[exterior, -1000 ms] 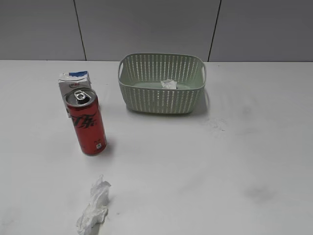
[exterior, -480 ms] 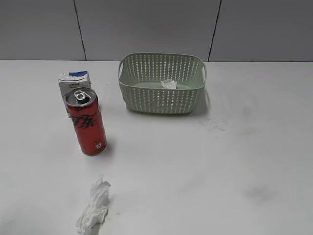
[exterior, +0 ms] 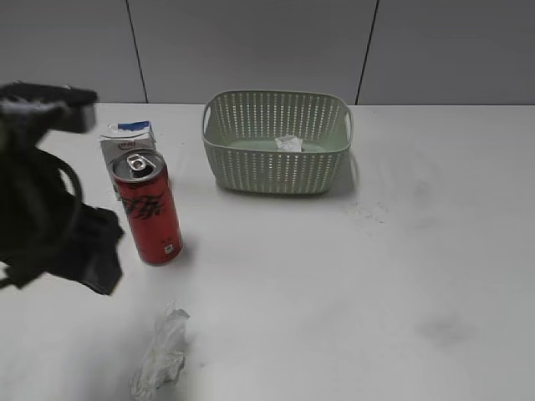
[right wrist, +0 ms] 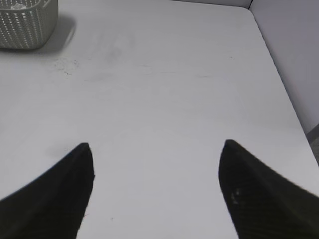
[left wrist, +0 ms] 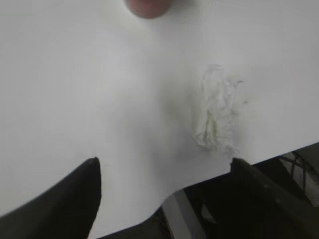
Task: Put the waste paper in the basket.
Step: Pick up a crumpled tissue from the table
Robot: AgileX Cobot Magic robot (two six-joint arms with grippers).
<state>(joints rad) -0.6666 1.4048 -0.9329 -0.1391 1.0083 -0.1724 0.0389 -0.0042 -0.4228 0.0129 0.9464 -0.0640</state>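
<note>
A crumpled white waste paper wad (exterior: 161, 351) lies on the table near the front edge, in front of the red can. It also shows in the left wrist view (left wrist: 215, 117). Another small wad (exterior: 288, 143) lies inside the pale green basket (exterior: 276, 171) at the back middle. My left arm (exterior: 50, 225) is a blurred dark shape at the left, beside the can. My left gripper (left wrist: 164, 160) is open and empty, above the table's front edge, with the wad ahead and to the right. My right gripper (right wrist: 155, 144) is open and empty over bare table.
A red can (exterior: 149, 209) stands left of the middle, its base at the top of the left wrist view (left wrist: 148, 6). A white-and-blue carton (exterior: 125, 138) stands behind it. The basket's corner (right wrist: 25, 30) shows far left in the right wrist view.
My left arm has come into the exterior view at the left, where no arm showed before. The wads, can, carton and basket have not moved.
</note>
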